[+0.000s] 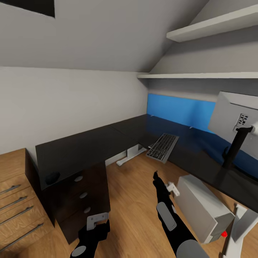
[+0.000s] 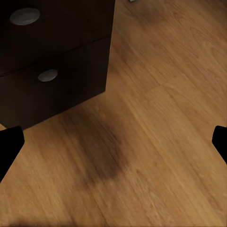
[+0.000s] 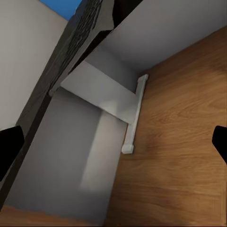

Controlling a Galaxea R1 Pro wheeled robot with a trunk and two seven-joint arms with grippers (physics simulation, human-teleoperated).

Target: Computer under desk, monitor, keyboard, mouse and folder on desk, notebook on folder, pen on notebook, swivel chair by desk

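The black-topped desk [image 1: 89, 147] runs in an L along the walls. On it the keyboard [image 1: 163, 147] lies angled, its near end jutting over the desk's front edge. To the right stands the monitor [image 1: 234, 116], showing its pale back and black stand. The small black mouse [image 1: 52, 177] rests on the desk's left end near the edge. Under the right part of the desk, the silver-grey computer [image 1: 200, 206] stands on the floor. My left gripper [image 2: 113, 142] hangs open over the floor beside the drawer unit [image 2: 52, 71]. My right gripper [image 1: 156, 176] is open and empty, below the keyboard and left of the computer.
A light wooden cabinet [image 1: 14, 193] with metal handles stands at the left. The desk's white leg [image 3: 135, 113] rests on the wooden floor [image 1: 132, 200]. Two white shelves [image 1: 215, 25] hang above the blue back panel [image 1: 182, 109].
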